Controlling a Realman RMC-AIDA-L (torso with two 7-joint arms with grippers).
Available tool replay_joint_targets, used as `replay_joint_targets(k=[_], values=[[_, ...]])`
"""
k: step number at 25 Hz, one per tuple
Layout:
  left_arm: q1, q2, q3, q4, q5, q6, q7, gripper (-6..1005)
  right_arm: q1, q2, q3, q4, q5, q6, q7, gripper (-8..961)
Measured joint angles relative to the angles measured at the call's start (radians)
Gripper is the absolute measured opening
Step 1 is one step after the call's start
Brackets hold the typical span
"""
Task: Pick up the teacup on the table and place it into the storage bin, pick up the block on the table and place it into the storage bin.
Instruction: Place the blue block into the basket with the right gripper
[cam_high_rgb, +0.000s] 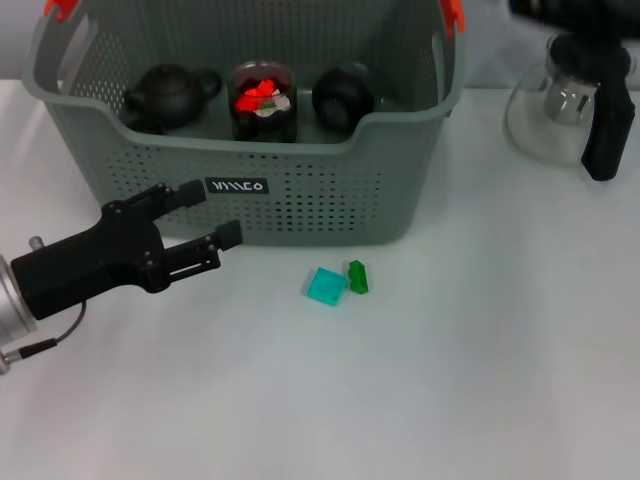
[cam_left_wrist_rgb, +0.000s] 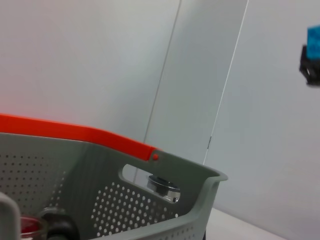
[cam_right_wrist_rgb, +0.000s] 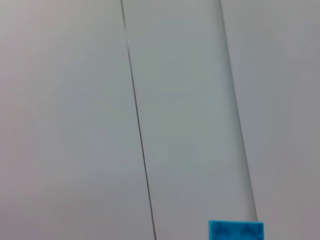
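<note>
The grey perforated storage bin (cam_high_rgb: 300, 200) stands at the back of the table; its rim (cam_left_wrist_rgb: 197, 172) shows in the lower left of the left wrist view. Inside it sit a small round black teacup (cam_high_rgb: 343, 97), a black teapot (cam_high_rgb: 165, 97) and a glass cup with red contents (cam_high_rgb: 263, 100). A teal block (cam_high_rgb: 326, 286) and a green block (cam_high_rgb: 358, 277) lie side by side on the table in front of the bin. My left gripper (cam_high_rgb: 212, 214) is open and empty, low in front of the bin's left half. My right gripper (cam_left_wrist_rgb: 311, 55) is raised high, holding a blue block (cam_right_wrist_rgb: 235, 230).
A glass pitcher (cam_high_rgb: 565, 110) with a black handle (cam_high_rgb: 607, 135) stands to the right of the bin. Orange clips (cam_high_rgb: 452, 14) mark the bin's handles. White tabletop (cam_high_rgb: 450, 380) stretches in front and to the right of the blocks.
</note>
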Motion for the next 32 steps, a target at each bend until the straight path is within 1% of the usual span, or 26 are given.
replay_joint_targets(k=[4,6,8,10,12,13,15,17,19,22,27,32], values=[[0.000,0.000,-0.003,0.002,0.000,0.006,0.000,830,0.126,-0.005,-0.008,-0.116,-0.130,0.097,0.163,430],[0.001,0.000,-0.002,0.002,0.000,0.007,-0.001,830,0.208,-0.006,-0.023,-0.166,-0.238,0.164,0.275,430],[0.003,0.000,-0.002,0.003,0.000,0.007,-0.001,830,0.277,-0.012,-0.041,-0.191,-0.344,0.222,0.383,431],[0.004,0.000,-0.002,0.003,0.000,0.007,-0.001,830,0.377,-0.023,-0.074,-0.200,-0.520,0.303,0.540,431],[0.006,0.000,-0.002,0.004,0.000,0.007,-0.002,830,0.453,-0.025,-0.098,-0.189,-0.663,0.359,0.641,432],[0.007,-0.001,-0.002,0.005,0.000,0.007,-0.002,830,0.488,-0.023,-0.107,-0.178,-0.740,0.388,0.677,432],[0.007,-0.001,-0.002,0.005,0.000,0.008,-0.002,830,0.569,-0.011,-0.118,-0.134,-0.886,0.440,0.721,431],[0.007,-0.001,-0.002,0.005,0.000,0.008,-0.002,830,0.640,-0.002,-0.129,-0.060,-0.975,0.471,0.728,431],[0.007,-0.001,-0.002,0.004,0.000,0.008,-0.002,830,0.704,0.000,-0.165,0.038,-1.029,0.498,0.727,431],[0.007,-0.002,-0.002,0.002,-0.001,0.009,-0.002,830,0.772,0.000,-0.247,0.170,-1.091,0.552,0.723,430],[0.007,-0.003,-0.002,0.001,-0.001,0.009,-0.002,830,0.849,0.004,-0.359,0.352,-1.154,0.637,0.726,431],[0.008,-0.008,-0.002,0.000,-0.001,0.010,-0.002,830,0.873,0.005,-0.389,0.477,-1.157,0.717,0.731,431]])
